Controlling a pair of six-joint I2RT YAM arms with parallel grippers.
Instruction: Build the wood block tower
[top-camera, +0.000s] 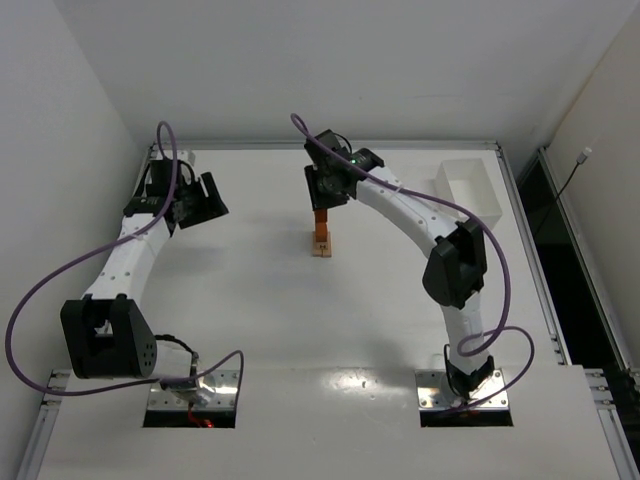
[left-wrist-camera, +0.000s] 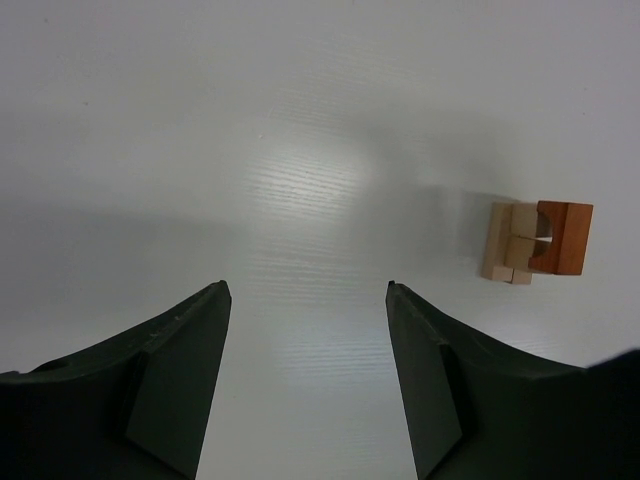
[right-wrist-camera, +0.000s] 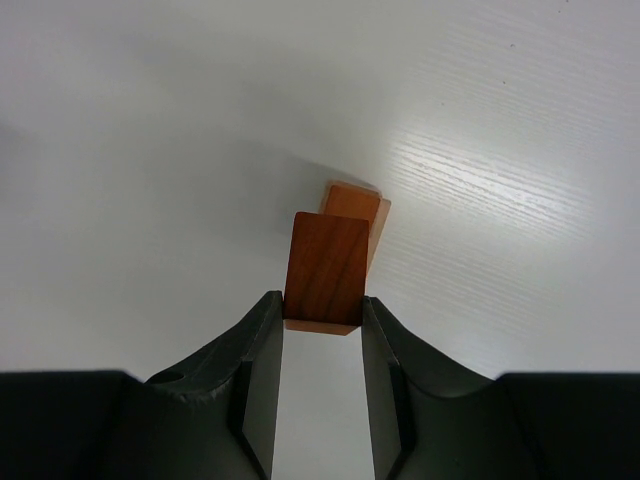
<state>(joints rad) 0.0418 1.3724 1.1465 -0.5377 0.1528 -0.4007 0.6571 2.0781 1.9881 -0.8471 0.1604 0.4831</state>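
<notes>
Right tool (right-wrist-camera: 323, 312) is clenched on a reddish-brown block (right-wrist-camera: 323, 268), its two fingers (right-wrist-camera: 262, 345) pressing the block's side faces. It hangs directly above the tower (top-camera: 321, 238), which stands near the middle of the counter (top-camera: 250, 310).

In the right wrist view the tower's top piece (right-wrist-camera: 352, 203), also reddish-brown, peeks out at about 1 o'clock of the held block. The two do not look squarely lined up, and I cannot tell whether they touch. That offset is the main risk: released here, the block may land with an overhang, tip and slide off.

The tower is one block wide on a base of tan blocks (left-wrist-camera: 505, 245), so a sideways nudge from the fingers on descent or on opening could topple the whole stack. Opening unevenly could also drag the block along with one finger. A hard downward push might shift the lower pieces, where the left wrist view shows what looks like a small gap.

Left tool (left-wrist-camera: 305, 290) hangs released and empty at about 9 o'clock of the tower, well apart. It poses little threat unless it swings inward. The white tray (top-camera: 470, 185) sits at 2 o'clock, out of the way.
</notes>
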